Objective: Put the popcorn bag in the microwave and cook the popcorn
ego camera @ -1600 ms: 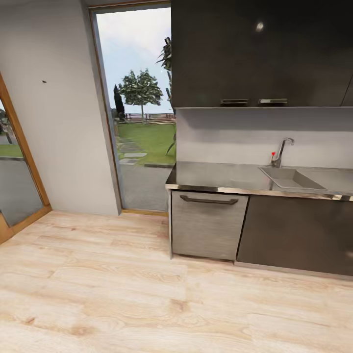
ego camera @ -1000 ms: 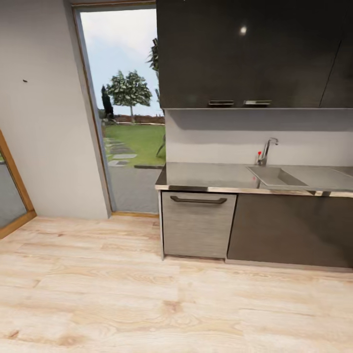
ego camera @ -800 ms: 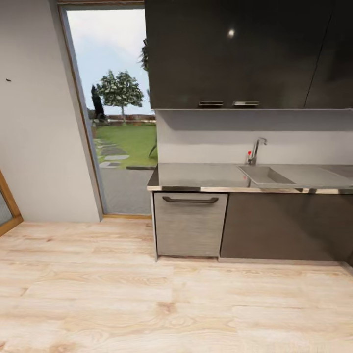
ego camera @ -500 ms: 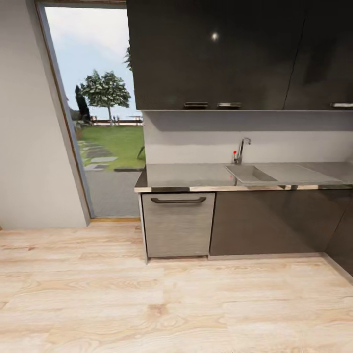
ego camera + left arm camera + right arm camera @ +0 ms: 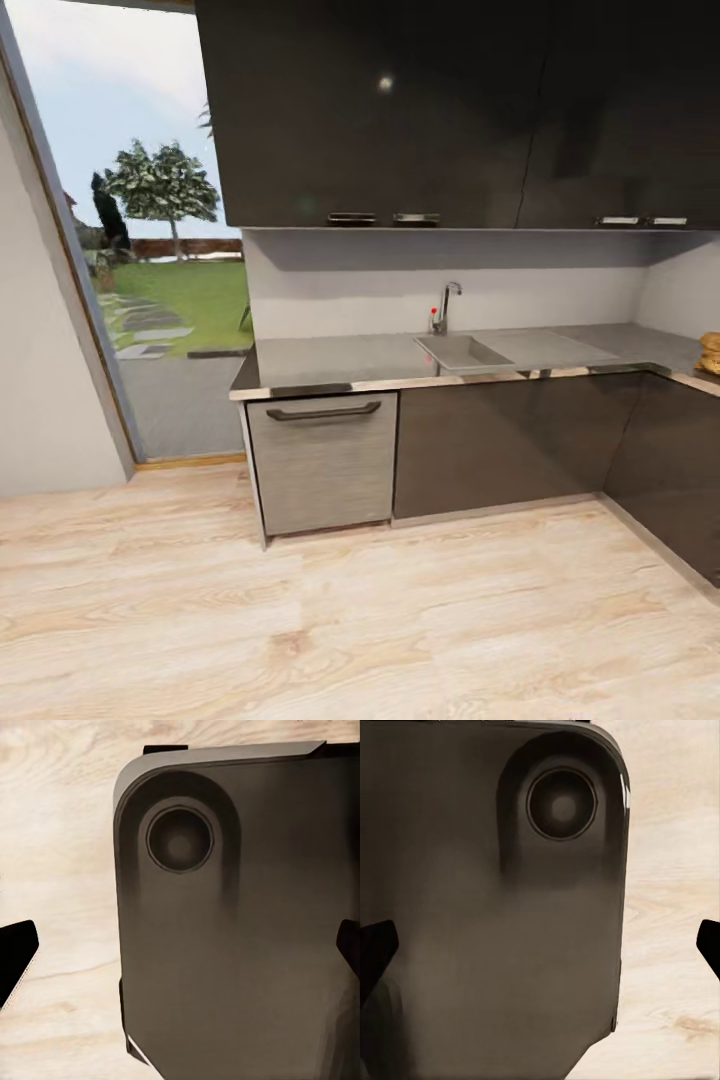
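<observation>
Jaws: in each wrist view two dark fingertips sit at opposite side edges of the frame, spread wide with nothing between them, so both the left gripper (image 5: 180,952) and the right gripper (image 5: 540,945) are released and empty.
Below the grippers: each wrist camera looks down on a dark rounded part of the robot's base (image 5: 240,915) with a round recess, and pale wooden floor (image 5: 675,907) beside it. The arms likely hang low because the robot is travelling, not reaching.
Room: the head view shows a kitchen corner, with wood flooring across the lower half of the frame.
Countertop: a grey metal countertop (image 5: 330,357) runs across the middle of the frame and turns the corner at the right edge.
Sink: a sink (image 5: 462,351) with a tap (image 5: 443,304) sits in the countertop, right of centre.
Cabinets: dark wall cabinets (image 5: 400,110) fill the upper frame; dark doors and a grey drawer front (image 5: 322,462) stand below the worktop.
Doorway: a glass door (image 5: 130,250) at the left shows lawn and a tree.
Popcorn bag: a sliver of something mustard-yellow, probably the popcorn bag (image 5: 711,352), rests on the countertop at the far right edge, cut off by the frame.
Stage: judged as the approach, with the bag ungrasped.
</observation>
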Controlling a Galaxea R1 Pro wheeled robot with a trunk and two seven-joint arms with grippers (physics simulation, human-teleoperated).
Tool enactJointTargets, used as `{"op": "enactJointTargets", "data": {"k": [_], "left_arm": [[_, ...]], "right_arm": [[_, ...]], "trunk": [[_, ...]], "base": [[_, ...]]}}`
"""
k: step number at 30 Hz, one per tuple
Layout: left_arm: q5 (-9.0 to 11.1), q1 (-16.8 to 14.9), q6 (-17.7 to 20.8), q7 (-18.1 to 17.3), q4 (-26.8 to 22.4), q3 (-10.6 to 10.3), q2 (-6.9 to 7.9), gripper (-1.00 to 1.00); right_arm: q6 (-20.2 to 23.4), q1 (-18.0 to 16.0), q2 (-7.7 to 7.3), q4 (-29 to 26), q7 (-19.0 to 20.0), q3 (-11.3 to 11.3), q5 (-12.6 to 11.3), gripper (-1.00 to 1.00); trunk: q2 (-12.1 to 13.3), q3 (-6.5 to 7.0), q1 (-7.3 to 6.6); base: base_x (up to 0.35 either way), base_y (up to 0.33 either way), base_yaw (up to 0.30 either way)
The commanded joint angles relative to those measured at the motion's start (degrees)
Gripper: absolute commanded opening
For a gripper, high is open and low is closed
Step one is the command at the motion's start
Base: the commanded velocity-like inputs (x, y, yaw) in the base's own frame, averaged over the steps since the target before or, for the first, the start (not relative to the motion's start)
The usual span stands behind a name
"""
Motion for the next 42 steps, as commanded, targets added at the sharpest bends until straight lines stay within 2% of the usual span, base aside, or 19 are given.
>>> {"op": "enactJointTargets", "data": {"k": [1, 42], "left_arm": [[0.0, 0.0, -0.1, 0.0, 0.0, 0.0, 0.01, 1.0], [0.0, 0.0, -0.1, 0.0, 0.0, 0.0, 0.01, 1.0]], "right_arm": [[-0.2, 0.0, 0.01, 0.0, 0.0, 0.0, -0.1, 1.0], [-0.2, 0.0, -0.05, 0.1, 0.2, 0.0, 0.0, 1.0]], "trunk": [[0.0, -0.01, 0.0], [0.0, 1.18, 0.0]], "base": [[0.0, 0.0, -0.269], [0.0, 0.0, -0.273]]}}
